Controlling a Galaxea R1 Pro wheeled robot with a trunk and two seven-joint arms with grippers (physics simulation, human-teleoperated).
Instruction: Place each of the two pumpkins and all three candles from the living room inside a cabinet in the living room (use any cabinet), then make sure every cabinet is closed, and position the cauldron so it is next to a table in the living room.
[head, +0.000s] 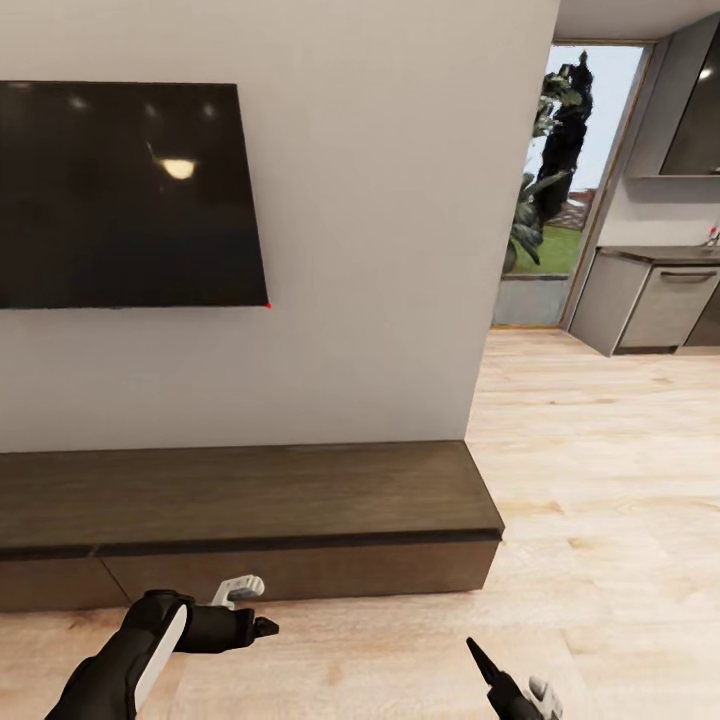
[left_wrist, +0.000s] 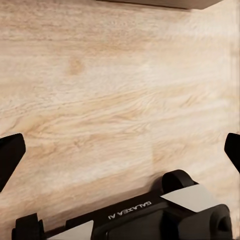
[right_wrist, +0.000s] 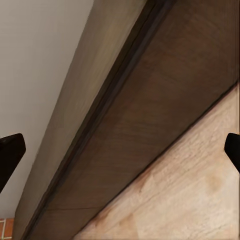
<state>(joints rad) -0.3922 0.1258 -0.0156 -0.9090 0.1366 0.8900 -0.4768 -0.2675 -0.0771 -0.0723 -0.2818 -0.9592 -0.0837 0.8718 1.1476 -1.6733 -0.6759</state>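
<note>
The long, low, dark-brown cabinet (head: 250, 500) stands against the white wall, and its flat fronts sit flush and shut. My left gripper (head: 255, 608) hangs open just in front of the cabinet's lower front, over the wooden floor (left_wrist: 100, 90). At the picture's lower right my right gripper (head: 510, 675) is open too, with nothing between its fingers. In the right wrist view the cabinet's front (right_wrist: 150, 125) runs slantwise, close ahead. The pumpkins, candles, cauldron and table are out of view.
A big black TV (head: 125, 195) hangs on the wall above the cabinet. Past the wall's right end, light wooden floor (head: 600, 450) leads to grey kitchen units (head: 650, 300) and a tall window (head: 570, 180).
</note>
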